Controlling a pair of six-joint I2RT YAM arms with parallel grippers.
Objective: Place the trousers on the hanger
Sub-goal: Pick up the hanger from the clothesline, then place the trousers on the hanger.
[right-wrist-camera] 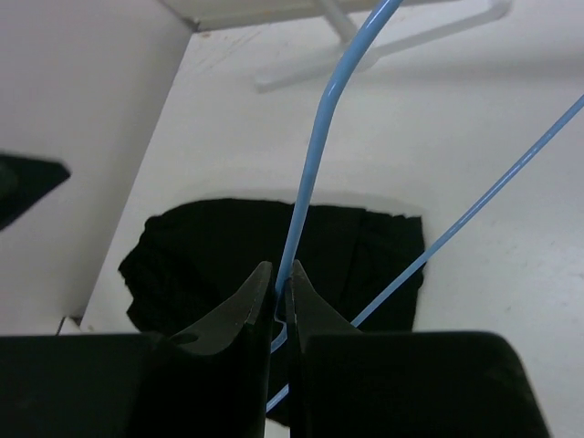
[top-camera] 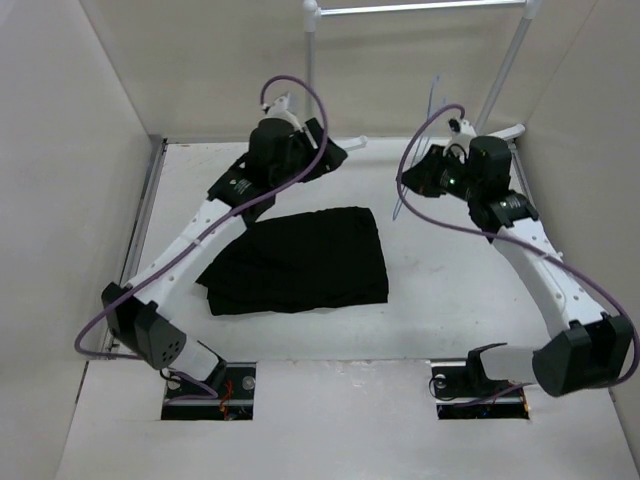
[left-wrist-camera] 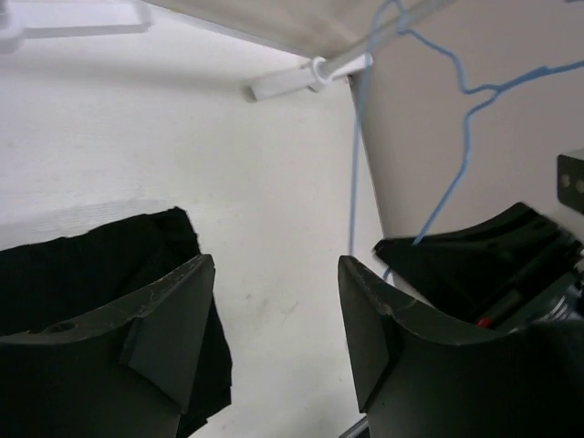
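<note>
Matte black trousers [top-camera: 295, 260] lie folded in a rough rectangle at the middle of the white worktop [top-camera: 450, 290]. At their far edge, the left hand [left-wrist-camera: 276, 265] has its wedge-shaped fingers apart, holding nothing. To the right, the right hand [right-wrist-camera: 281, 269] is clamped on the hanger [right-wrist-camera: 310, 173], a thin pale-blue bent rod. A white tubular rack [top-camera: 420, 8] stands farthest back.

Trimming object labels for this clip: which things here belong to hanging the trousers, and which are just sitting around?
Part of the job:
- trousers, lying on the table
- hanger, pinched in the right fingers
- left fingers, open, holding nothing

Just there:
- white rack at the far wall
- the table itself
</note>
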